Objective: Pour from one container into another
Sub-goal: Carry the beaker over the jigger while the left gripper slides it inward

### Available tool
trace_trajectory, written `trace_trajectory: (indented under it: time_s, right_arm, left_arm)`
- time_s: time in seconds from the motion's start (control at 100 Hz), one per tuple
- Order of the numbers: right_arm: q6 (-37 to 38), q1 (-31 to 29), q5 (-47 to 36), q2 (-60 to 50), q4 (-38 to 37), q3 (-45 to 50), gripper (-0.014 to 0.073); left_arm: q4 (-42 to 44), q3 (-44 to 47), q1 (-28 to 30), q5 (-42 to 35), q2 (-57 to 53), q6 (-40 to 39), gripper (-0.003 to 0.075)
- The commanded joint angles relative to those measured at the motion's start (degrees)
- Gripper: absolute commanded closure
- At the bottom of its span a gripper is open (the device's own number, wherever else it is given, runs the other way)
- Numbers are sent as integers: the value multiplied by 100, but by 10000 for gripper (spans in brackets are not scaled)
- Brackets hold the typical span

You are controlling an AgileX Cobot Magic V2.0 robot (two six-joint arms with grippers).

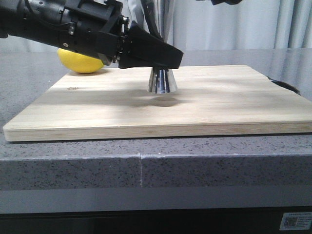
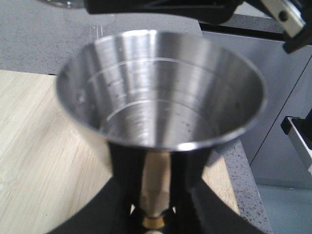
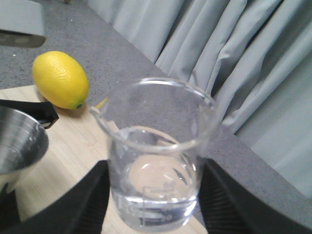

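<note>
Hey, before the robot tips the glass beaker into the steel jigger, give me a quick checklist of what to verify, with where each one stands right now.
1. Left hand grips the tall shiny steel hourglass jigger at its gold waist: ok.
2. Jigger upright just above the pale wooden cutting board, mouth open upward: ok.
3. Right hand holds the small clear glass beaker between its fingers: ok.
4. Beaker upright, with clear liquid in its bottom: ok.
5. Beaker lip above the jigger's mouth: not ok; in the right wrist view the jigger sits off to one side.
6. Yellow lemon clear of the pour path, behind the left hand: ok.
</note>
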Motion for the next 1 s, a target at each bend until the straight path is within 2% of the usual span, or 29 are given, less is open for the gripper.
trace_trajectory:
  time_s: [0.0,0.99]
  right_arm:
    - [3,35,-499,-212,-32,-176,275]
    - [3,71,-540,-174,-473,-343,275]
  left_arm:
    - [-393,-164,-64,620,-341,-3,731]
    - [-347,-164,-177,609,-341,-3,731]
